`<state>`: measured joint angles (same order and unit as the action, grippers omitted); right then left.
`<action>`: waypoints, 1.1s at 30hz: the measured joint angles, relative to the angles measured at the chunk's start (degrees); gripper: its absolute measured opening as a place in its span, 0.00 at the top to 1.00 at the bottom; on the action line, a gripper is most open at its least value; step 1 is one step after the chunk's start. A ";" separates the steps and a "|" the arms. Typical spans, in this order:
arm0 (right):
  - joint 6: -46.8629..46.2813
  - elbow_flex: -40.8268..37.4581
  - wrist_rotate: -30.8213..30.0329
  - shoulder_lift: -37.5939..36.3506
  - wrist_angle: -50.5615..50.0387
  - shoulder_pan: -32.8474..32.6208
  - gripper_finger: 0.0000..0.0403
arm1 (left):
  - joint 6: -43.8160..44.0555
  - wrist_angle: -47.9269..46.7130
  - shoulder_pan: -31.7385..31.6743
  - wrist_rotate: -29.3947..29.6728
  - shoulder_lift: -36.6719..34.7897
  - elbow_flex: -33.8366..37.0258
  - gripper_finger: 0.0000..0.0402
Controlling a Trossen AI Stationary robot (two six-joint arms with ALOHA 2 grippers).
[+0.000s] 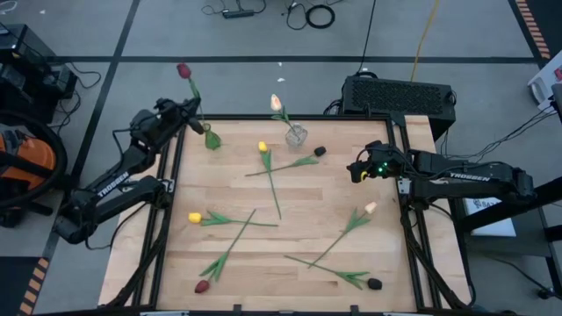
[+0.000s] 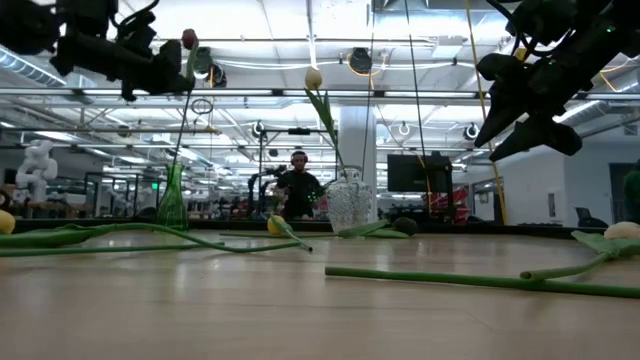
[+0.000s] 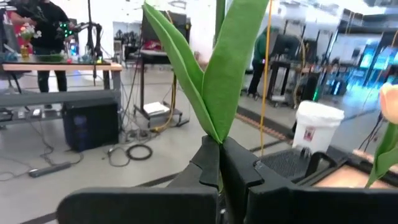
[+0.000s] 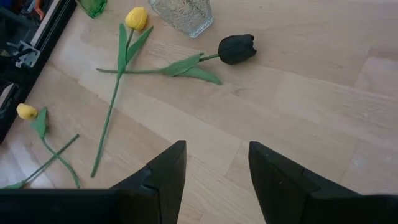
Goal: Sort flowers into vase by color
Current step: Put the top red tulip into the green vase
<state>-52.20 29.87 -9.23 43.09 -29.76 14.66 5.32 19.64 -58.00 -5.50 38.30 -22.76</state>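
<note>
While the left end effector clamps a red tulip above the table's far left corner, the right end effector hovers apart near the right edge.

a light wooden table carries a clear glass vase, a green vase to its left, and loose tulips scattered before them.

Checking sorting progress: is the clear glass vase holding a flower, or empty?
Holding one. A cream-peach tulip stands upright in the clear glass vase, its stem running down into it; the low view shows the same.
</note>
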 joint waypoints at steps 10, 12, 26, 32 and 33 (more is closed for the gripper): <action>-2.17 0.00 0.24 0.00 0.02 0.00 0.59 | 0.27 8.90 -0.01 1.12 0.00 9.28 1.00; -2.59 0.00 0.24 0.00 0.02 0.00 0.59 | 0.28 8.91 -0.02 1.67 0.02 10.07 1.00; -2.24 0.00 0.26 -0.02 3.52 0.00 0.59 | 0.27 6.94 0.00 1.70 0.02 10.60 0.91; -2.24 0.00 0.26 0.00 3.50 0.00 0.59 | -0.35 6.88 0.00 3.22 0.02 10.60 0.90; -2.24 0.00 0.24 0.00 3.50 -0.02 0.59 | -0.96 6.87 0.00 3.39 0.02 10.60 0.90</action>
<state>-54.43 29.87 -9.00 43.09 -26.26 14.63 4.36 26.51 -58.00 -2.11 38.33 -12.16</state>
